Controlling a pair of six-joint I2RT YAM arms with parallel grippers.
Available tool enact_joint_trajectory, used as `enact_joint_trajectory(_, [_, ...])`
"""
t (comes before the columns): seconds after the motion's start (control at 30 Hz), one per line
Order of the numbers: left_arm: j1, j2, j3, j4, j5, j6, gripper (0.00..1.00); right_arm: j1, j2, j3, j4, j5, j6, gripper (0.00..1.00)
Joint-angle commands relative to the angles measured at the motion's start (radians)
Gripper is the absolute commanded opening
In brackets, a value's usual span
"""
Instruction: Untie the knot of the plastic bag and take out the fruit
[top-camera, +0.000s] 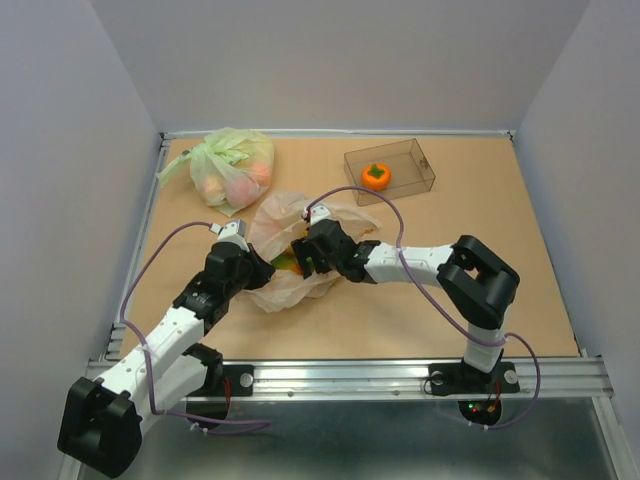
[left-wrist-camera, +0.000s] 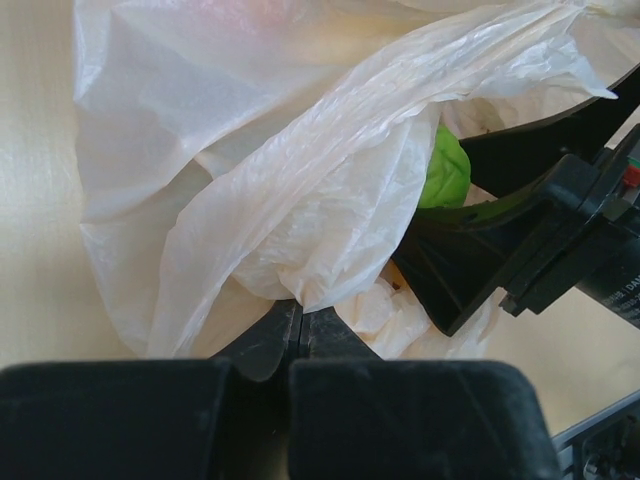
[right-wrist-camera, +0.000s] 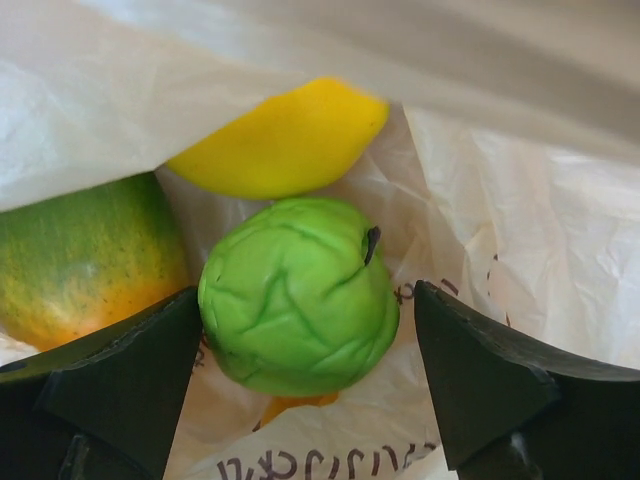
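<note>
The plastic bag (top-camera: 285, 222), pale peach and crinkled, lies mid-table with its mouth open; no knot shows. My left gripper (top-camera: 264, 274) is at its near-left edge, shut on a fold of the film (left-wrist-camera: 298, 305) and holding it up. My right gripper (top-camera: 299, 257) reaches into the mouth, open. Inside, a green fruit (right-wrist-camera: 298, 295) sits between its two fingers (right-wrist-camera: 130, 380), close to the left one and apart from the right one. A yellow lemon (right-wrist-camera: 285, 140) lies behind it and a green-orange fruit (right-wrist-camera: 80, 255) to its left. The green fruit (left-wrist-camera: 445, 170) also peeks out in the left wrist view.
A clear box (top-camera: 412, 160) at the back holds an orange fruit with a green cap (top-camera: 376, 176). A knotted light-green bag (top-camera: 230, 165) with pinkish fruits sits at the back left. Grey walls enclose the table; a metal rail (top-camera: 400, 375) runs along the near edge.
</note>
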Motion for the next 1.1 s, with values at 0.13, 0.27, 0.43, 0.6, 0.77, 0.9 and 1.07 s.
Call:
enact_joint_trajectory(0.13, [0.002, 0.018, 0.056, 0.009, -0.059, 0.041, 0.0, -0.013, -0.016, 0.047, 0.114, -0.006, 0.009, 0.62])
enact_joint_trajectory(0.27, [0.003, 0.05, 0.108, 0.002, -0.128, 0.085, 0.0, -0.015, -0.074, 0.038, 0.114, -0.083, -0.026, 0.27])
enact_joint_trajectory(0.43, [0.009, 0.102, 0.2, -0.044, -0.183, 0.179, 0.0, -0.013, -0.197, 0.038, 0.106, -0.181, -0.034, 0.25])
enact_joint_trajectory(0.6, [0.022, 0.138, 0.277, -0.038, -0.217, 0.312, 0.0, -0.013, -0.263, 0.122, 0.093, -0.275, -0.048, 0.24])
enact_joint_trajectory(0.77, [0.037, 0.147, 0.291, -0.026, -0.232, 0.394, 0.0, -0.019, -0.281, 0.24, 0.091, -0.212, -0.112, 0.22])
enact_joint_trajectory(0.9, [0.04, 0.118, 0.241, 0.018, -0.232, 0.403, 0.0, -0.09, -0.271, 0.325, 0.085, -0.103, -0.173, 0.21])
enact_joint_trajectory(1.07, [0.039, 0.131, 0.247, 0.029, -0.231, 0.4, 0.0, -0.264, -0.232, 0.382, 0.08, -0.014, -0.167, 0.22])
